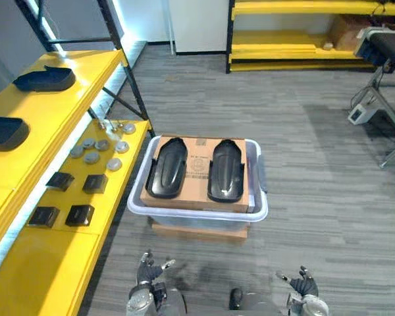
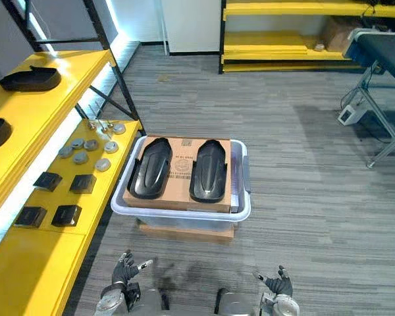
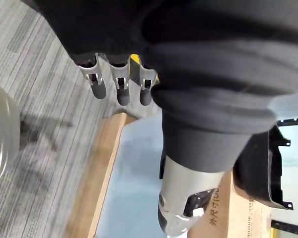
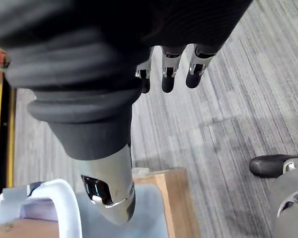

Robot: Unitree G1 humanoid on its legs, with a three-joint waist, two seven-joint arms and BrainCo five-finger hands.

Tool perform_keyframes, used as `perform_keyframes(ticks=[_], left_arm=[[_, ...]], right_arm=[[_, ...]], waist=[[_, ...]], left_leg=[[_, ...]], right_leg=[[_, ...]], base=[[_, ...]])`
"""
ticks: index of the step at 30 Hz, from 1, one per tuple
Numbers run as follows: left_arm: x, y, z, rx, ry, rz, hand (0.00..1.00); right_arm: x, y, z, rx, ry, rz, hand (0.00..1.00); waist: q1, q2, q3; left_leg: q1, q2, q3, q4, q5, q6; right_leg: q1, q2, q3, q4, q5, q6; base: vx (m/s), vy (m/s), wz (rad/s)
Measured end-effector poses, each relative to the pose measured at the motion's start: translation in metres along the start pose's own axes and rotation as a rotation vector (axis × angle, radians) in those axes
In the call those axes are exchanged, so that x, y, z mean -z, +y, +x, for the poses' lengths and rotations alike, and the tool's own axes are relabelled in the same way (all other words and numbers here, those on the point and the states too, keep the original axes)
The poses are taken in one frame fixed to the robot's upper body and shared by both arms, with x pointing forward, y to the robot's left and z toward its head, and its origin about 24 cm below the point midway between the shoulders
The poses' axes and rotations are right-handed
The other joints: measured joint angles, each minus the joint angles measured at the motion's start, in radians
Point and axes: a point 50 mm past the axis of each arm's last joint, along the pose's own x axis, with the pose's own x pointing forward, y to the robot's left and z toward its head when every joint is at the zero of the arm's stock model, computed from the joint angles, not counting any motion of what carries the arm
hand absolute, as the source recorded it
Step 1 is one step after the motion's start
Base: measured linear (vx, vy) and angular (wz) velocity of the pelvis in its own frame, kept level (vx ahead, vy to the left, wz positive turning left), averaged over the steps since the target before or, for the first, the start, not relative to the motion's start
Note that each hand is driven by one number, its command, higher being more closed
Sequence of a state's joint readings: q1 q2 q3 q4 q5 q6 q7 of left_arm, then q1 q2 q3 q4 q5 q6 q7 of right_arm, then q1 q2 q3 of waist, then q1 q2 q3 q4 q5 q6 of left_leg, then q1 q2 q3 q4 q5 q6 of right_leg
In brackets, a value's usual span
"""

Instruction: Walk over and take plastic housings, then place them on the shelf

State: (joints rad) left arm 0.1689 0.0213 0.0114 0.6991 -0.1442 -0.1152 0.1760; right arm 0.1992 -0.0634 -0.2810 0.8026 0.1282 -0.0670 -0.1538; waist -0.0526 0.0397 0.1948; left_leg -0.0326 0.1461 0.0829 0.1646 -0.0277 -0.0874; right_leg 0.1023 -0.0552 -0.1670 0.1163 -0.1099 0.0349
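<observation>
The left hand [image 1: 147, 271] and the right hand [image 1: 303, 284] sit lowest in the head views. They are held out side by side above the grey floor [image 1: 316, 171], well apart, and both reach toward the bin [image 1: 197, 214] just ahead. Each hand is wide open and empty. In the left wrist view its fingers [image 3: 120, 89] run out straight with the thumb [image 3: 181, 208] set apart from them. In the right wrist view the fingers [image 4: 168, 74] and thumb [image 4: 111, 196] stand the same way, above the bin's pale rim.

A cardboard box sits in the bin. On it rest two black plastic housings side by side, the left housing [image 1: 168, 168] and the right housing [image 1: 226, 170], neither touched by a hand.

The yellow shelf [image 1: 85, 72] stands to the robot's left. Its upper level carries a far shelf housing [image 1: 45, 79] and a near shelf housing [image 1: 3, 131]. The lower level holds grey discs [image 1: 102, 148] and small black boxes [image 1: 69, 197].
</observation>
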Motion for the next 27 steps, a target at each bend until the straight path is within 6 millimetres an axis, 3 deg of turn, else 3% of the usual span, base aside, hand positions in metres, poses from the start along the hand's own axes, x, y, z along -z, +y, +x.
perform_keyframes(ticks=[3, 6, 10, 12, 16, 18, 22, 25, 27], left_arm=[[-0.002, 0.005, 0.001, -0.002, -0.006, 0.022, 0.00], [-0.003, 0.014, 0.002, -0.018, -0.011, 0.042, 0.00], [-0.006, 0.027, 0.003, -0.045, -0.022, 0.066, 0.00], [-0.011, 0.029, 0.003, -0.046, -0.043, 0.068, 0.00], [-0.021, 0.027, 0.004, -0.038, -0.090, 0.071, 0.00], [-0.020, 0.027, 0.003, -0.035, -0.092, 0.084, 0.00], [-0.018, 0.025, 0.002, -0.023, -0.091, 0.103, 0.00], [-0.014, 0.023, 0.000, 0.002, -0.086, 0.111, 0.00], [-0.013, 0.019, -0.001, 0.019, -0.084, 0.122, 0.00]], right_arm=[[0.003, 0.001, -0.001, 0.006, 0.015, 0.040, 0.00], [-0.003, -0.002, 0.002, 0.024, 0.001, 0.085, 0.00], [-0.018, -0.013, 0.003, 0.069, -0.059, 0.162, 0.00], [-0.039, -0.027, 0.001, 0.121, -0.153, 0.201, 0.00], [-0.105, -0.065, -0.015, 0.221, -0.453, 0.235, 0.00], [-0.136, -0.074, -0.028, 0.254, -0.599, 0.221, 0.00], [-0.181, -0.064, -0.051, 0.222, -0.820, 0.193, 0.00], [-0.206, -0.039, -0.064, 0.163, -0.940, 0.138, 0.00], [-0.218, -0.016, -0.066, 0.100, -0.985, 0.072, 0.00]], waist=[[-0.001, -0.028, -0.009], [0.003, -0.025, -0.012], [0.001, -0.024, -0.018], [-0.007, -0.025, -0.018], [-0.029, -0.030, -0.027], [-0.038, -0.035, -0.037], [-0.041, -0.039, -0.041], [-0.039, -0.039, -0.041], [-0.020, -0.040, -0.043]], left_leg=[[0.023, -0.046, 0.029, -0.067, 0.015, 0.022], [0.055, -0.081, 0.063, -0.129, 0.022, 0.035], [0.064, -0.091, 0.085, -0.163, 0.022, 0.037], [0.061, -0.095, 0.089, -0.172, 0.021, 0.037], [0.063, -0.093, 0.089, -0.190, 0.021, 0.037], [0.063, -0.091, 0.085, -0.197, 0.021, 0.037], [0.062, -0.092, 0.080, -0.201, 0.021, 0.037], [0.052, -0.095, 0.062, -0.201, 0.022, 0.038], [0.026, -0.097, 0.047, -0.204, 0.036, 0.045]], right_leg=[[-0.005, -0.039, 0.014, -0.016, 0.000, 0.025], [-0.021, -0.069, 0.046, -0.020, -0.005, 0.046], [-0.035, -0.073, 0.062, -0.038, -0.002, 0.052], [-0.037, -0.073, 0.064, -0.045, -0.001, 0.052], [-0.040, -0.068, 0.063, -0.050, -0.001, 0.053], [-0.041, -0.065, 0.062, -0.050, -0.001, 0.053], [-0.041, -0.066, 0.058, -0.049, -0.001, 0.053], [-0.041, -0.068, 0.041, -0.049, -0.001, 0.053], [-0.060, -0.069, 0.026, -0.049, 0.000, 0.054]], base=[[0.14, 0.127, -0.12], [0.10, 0.112, -0.25], [0.07, 0.043, -0.18], [0.10, 0.017, -0.08], [0.09, -0.009, -0.01], [0.08, -0.013, 0.05], [0.04, -0.001, 0.05], [0.01, -0.003, 0.17], [-0.02, -0.011, 0.21]])
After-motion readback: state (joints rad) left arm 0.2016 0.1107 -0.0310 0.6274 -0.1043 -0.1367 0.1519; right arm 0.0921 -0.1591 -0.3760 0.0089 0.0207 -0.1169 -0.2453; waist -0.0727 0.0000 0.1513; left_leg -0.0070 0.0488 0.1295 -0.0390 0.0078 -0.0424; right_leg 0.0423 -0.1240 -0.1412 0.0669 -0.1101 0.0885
